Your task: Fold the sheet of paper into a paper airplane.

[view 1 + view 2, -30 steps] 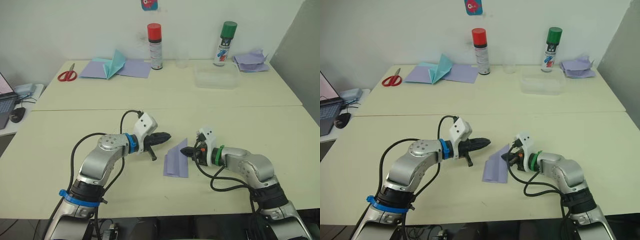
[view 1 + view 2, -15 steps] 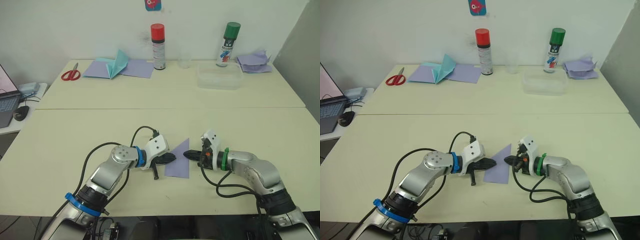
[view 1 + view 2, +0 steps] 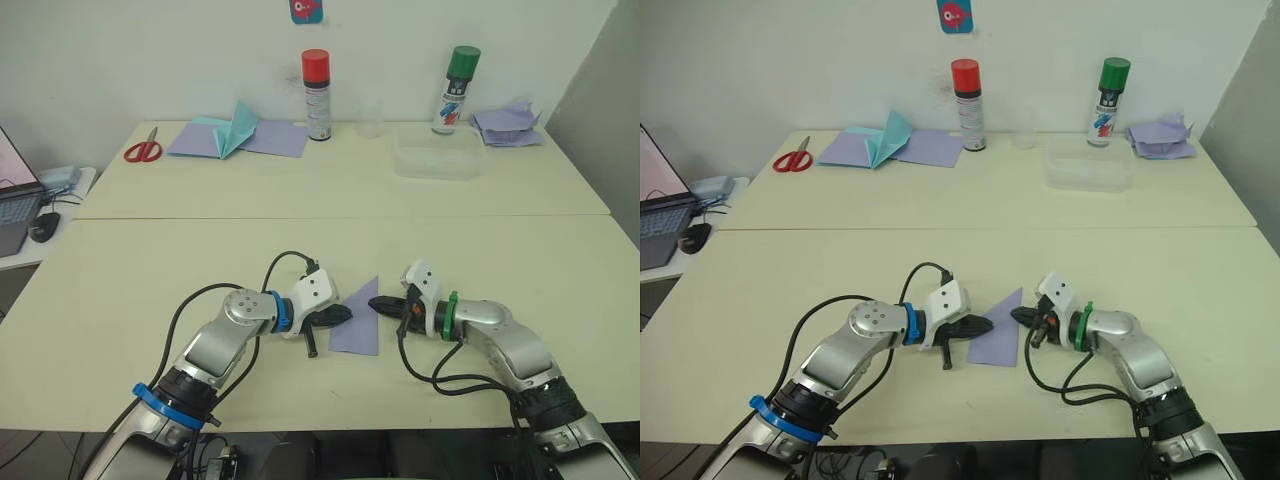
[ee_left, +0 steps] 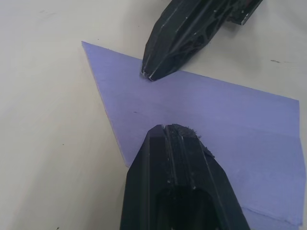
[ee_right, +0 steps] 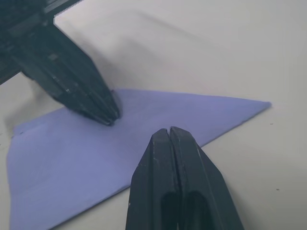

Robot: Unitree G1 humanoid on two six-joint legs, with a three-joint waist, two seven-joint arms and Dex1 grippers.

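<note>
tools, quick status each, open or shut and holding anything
Left tool: shut, tip on the folded lavender paper, holding nothing.
Right tool: shut, tip over the same paper, holding nothing.

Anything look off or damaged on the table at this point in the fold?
Nothing stands out. The sheet of paper lies flat as a clean pointed wedge, untorn, between the left gripper and right gripper, both closed with tips at its edges.

Silver arms with looping black cables, a blue wrist band left, green right, tapering black fingers (image 3: 338, 315).
</note>
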